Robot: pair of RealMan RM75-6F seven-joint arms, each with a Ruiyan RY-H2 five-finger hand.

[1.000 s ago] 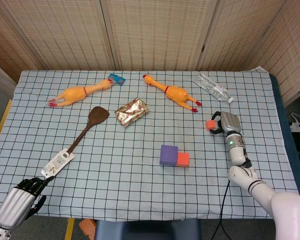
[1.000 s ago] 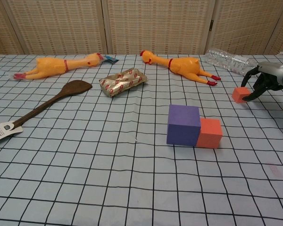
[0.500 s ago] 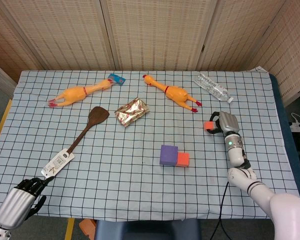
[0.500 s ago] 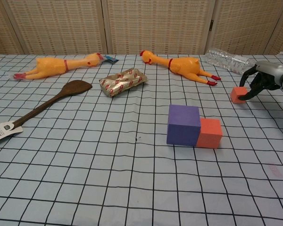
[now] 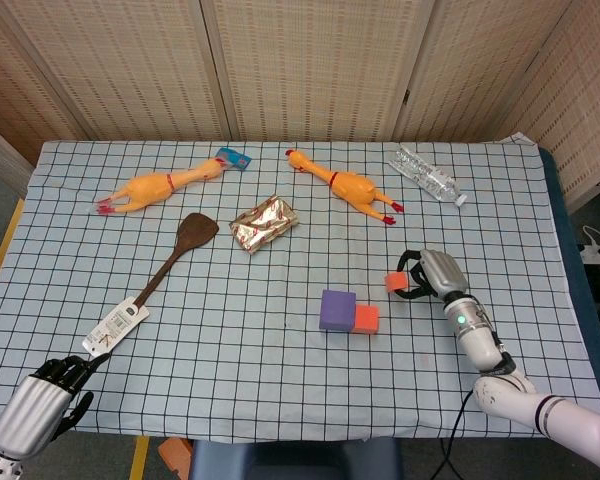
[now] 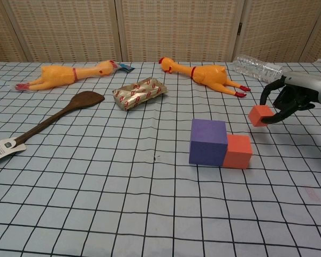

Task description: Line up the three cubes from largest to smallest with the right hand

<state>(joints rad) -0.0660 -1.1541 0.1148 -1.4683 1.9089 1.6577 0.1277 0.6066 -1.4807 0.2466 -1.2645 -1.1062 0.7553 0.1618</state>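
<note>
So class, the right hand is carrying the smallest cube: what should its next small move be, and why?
Probably carry the small orange cube on toward the free side of the medium orange cube and lower it there. The right hand holds it above the cloth, apart from the row, while the purple cube and the medium one already touch side by side.

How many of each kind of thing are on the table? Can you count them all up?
Cubes: 3 (purple cube, orange cube, small orange cube)
Rubber chickens: 2 ()
Wooden spatula: 1
Foil packet: 1
Plastic bottle: 1
Total: 8
</note>
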